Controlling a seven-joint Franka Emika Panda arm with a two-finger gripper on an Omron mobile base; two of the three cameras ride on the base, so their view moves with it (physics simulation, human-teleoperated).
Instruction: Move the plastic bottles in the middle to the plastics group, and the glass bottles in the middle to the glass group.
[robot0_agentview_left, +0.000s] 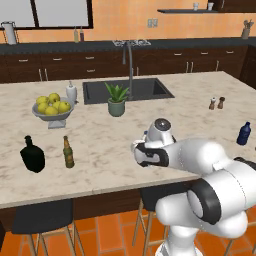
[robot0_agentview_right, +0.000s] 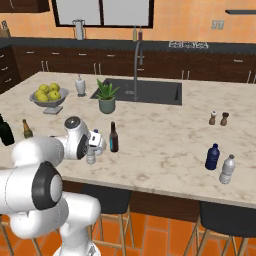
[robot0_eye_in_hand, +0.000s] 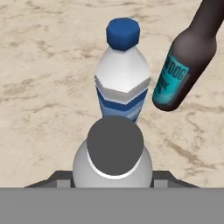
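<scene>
Grey-capped bottle (robot0_eye_in_hand: 114, 146) stands on the middle of the counter (robot0_agentview_right: 165, 135) near brown bottle (robot0_eye_in_hand: 183, 65). Gripper (robot0_agentview_right: 92, 149) straddles its top; can't tell if clamped. Probably light, thin, slick plastic (dents easily): grip the shoulder gently.

Grey-capped clear plastic bottle (robot0_eye_in_hand: 113, 162) upright on marble counter, blue-capped, blue-labelled bottle (robot0_eye_in_hand: 122, 72) just behind; brown cyan-label bottle (robot0_agentview_right: 114, 137) beside them. Dark blue bottle (robot0_agentview_right: 212, 157) far right; black flask (robot0_agentview_left: 32, 155) and amber bottle (robot0_agentview_left: 68, 152) far left.
</scene>
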